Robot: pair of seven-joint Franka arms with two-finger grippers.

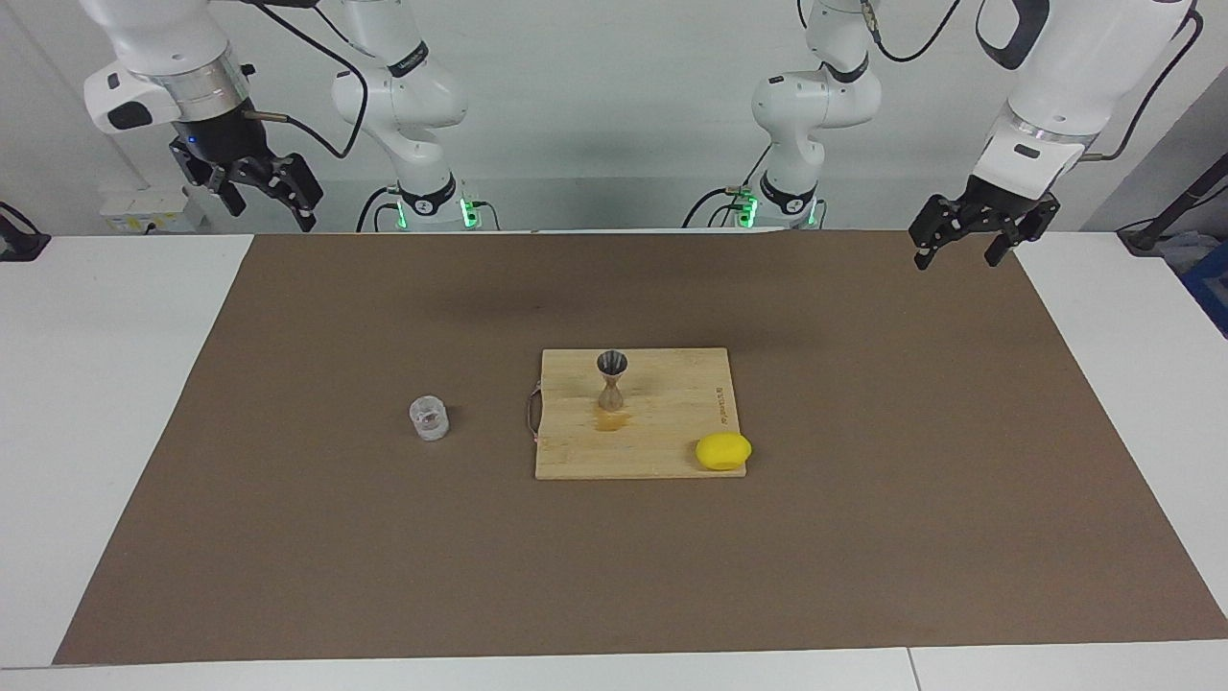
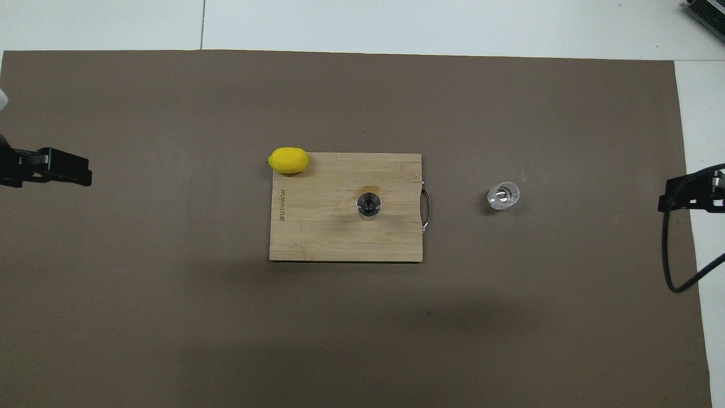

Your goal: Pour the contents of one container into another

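Yellow lemon [image 1: 723, 452] overhangs the bamboo board's [image 1: 672, 422] corner, hourglass metal jigger [image 1: 611, 380] mid-board, clear tumbler [image 1: 429, 418] on the mat, left gripper [image 1: 962, 245] and right gripper [image 1: 261, 202] released, partly cropped overhead.

Bright, even overhead light; soft faint shadows on the mat [image 1: 863, 537], both views sharp.

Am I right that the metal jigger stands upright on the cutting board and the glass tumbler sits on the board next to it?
Not quite. The metal jigger does stand upright on the cutting board, but the glass tumbler is off the board, on the brown mat toward the right arm's end of the table. The overhead view shows the gap between tumbler and board clearly.
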